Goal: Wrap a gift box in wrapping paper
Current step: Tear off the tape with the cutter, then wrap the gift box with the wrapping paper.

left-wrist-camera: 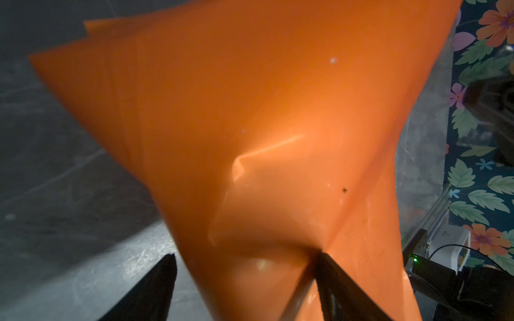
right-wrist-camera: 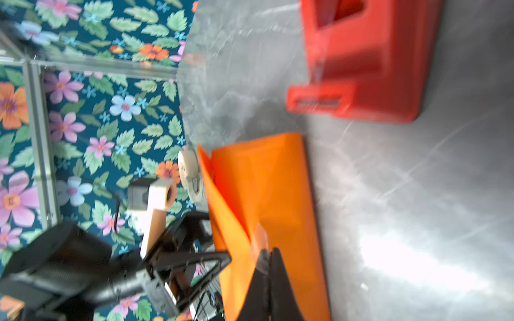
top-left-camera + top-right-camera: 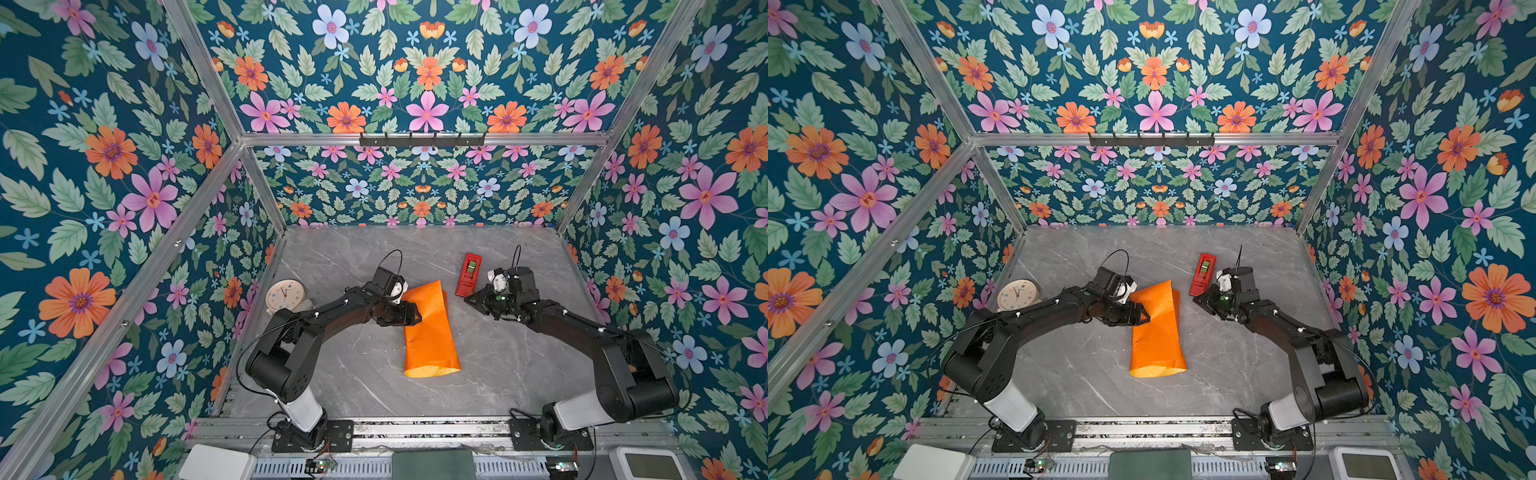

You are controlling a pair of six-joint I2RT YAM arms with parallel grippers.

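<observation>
The wrapping paper (image 3: 430,336) (image 3: 1156,336) lies mid-table, folded over into a glossy orange tube with a yellower open end toward the front. The gift box is hidden. My left gripper (image 3: 413,316) (image 3: 1144,313) is at the tube's left edge near its far end. In the left wrist view it (image 1: 246,254) stands open around a bulge of paper (image 1: 250,111): one finger presses into a crease and the other is just clear of it. My right gripper (image 3: 467,298) (image 2: 268,251) is shut just right of the paper (image 2: 278,180), with a pale strip like tape at its tips.
A red tape dispenser (image 3: 468,274) (image 3: 1203,274) (image 2: 367,61) stands just behind the right gripper. A cream clock (image 3: 284,296) (image 3: 1017,294) sits at the table's left edge behind the left arm. Floral walls enclose the grey marble table (image 3: 357,374) on three sides.
</observation>
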